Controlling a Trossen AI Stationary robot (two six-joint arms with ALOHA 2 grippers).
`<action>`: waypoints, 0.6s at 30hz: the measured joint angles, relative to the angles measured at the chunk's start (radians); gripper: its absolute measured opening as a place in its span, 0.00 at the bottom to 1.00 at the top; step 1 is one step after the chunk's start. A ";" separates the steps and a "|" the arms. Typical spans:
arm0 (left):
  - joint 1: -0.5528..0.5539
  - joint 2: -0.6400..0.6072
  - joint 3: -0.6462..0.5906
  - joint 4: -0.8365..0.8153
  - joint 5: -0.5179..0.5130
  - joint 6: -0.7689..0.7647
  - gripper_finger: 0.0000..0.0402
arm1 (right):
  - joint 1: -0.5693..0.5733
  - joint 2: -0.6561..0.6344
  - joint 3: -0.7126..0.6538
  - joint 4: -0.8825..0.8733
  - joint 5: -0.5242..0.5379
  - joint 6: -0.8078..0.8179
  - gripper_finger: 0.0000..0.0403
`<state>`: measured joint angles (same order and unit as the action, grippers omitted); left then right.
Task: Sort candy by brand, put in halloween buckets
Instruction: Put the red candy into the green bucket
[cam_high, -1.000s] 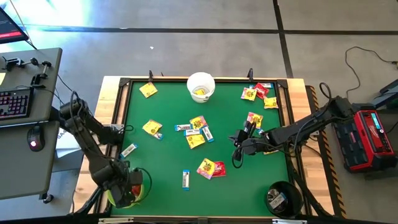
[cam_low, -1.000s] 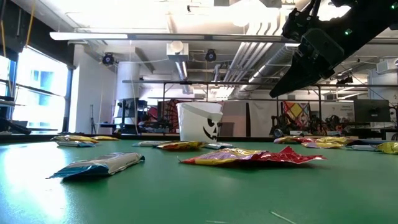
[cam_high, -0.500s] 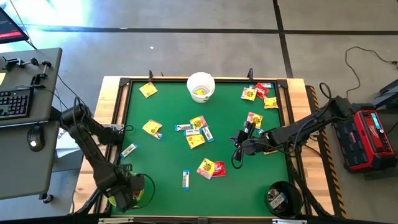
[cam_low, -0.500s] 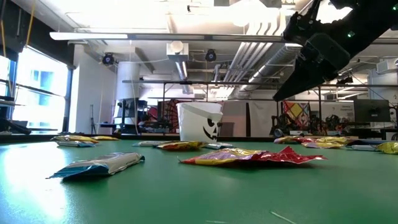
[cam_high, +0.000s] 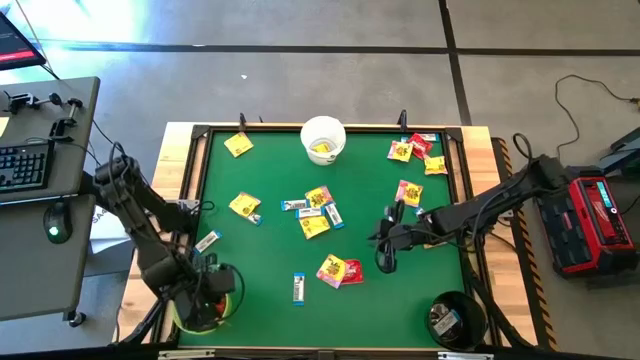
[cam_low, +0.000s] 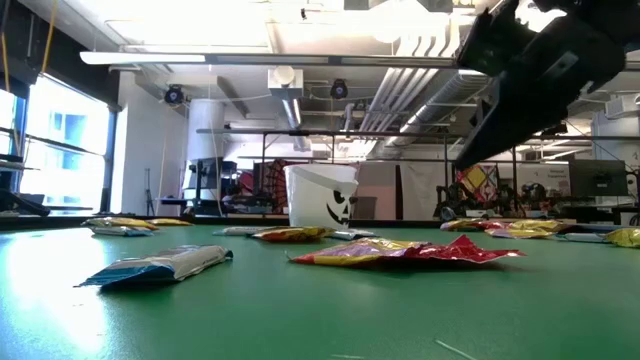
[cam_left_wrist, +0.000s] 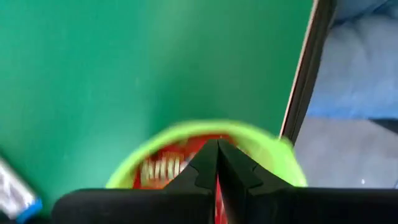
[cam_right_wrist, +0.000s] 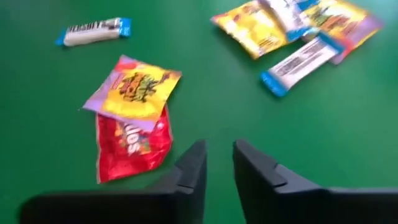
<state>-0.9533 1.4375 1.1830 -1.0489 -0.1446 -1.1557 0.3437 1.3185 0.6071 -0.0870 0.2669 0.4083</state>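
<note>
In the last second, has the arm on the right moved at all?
Yes. In the high view the right gripper has slid slightly toward the black bucket's edge of the table, and its fingers have parted.

Only part of a white word ending in "dlos" can be made out on the red packet (cam_right_wrist: 132, 144) lying under a yellow packet (cam_right_wrist: 137, 87), whose print, like the dark lettering on the white-and-blue bar (cam_right_wrist: 93, 31), is too blurred to read.

Keyboard (cam_high: 22, 165), mouse (cam_high: 51, 232), red case (cam_high: 597, 222)
</note>
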 joint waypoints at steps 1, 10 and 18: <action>0.011 -0.003 0.000 0.015 -0.016 0.029 0.00 | 0.004 0.010 0.000 0.000 -0.006 0.013 0.22; 0.185 -0.003 -0.040 0.255 0.011 0.392 0.00 | 0.006 0.176 0.000 0.133 -0.124 0.130 0.40; 0.335 -0.002 -0.042 0.315 0.039 0.652 0.00 | 0.006 0.261 0.000 0.191 -0.163 0.195 0.40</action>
<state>-0.6186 1.4353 1.1408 -0.7340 -0.1055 -0.5034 0.3500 1.5799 0.6071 0.1040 0.1040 0.6033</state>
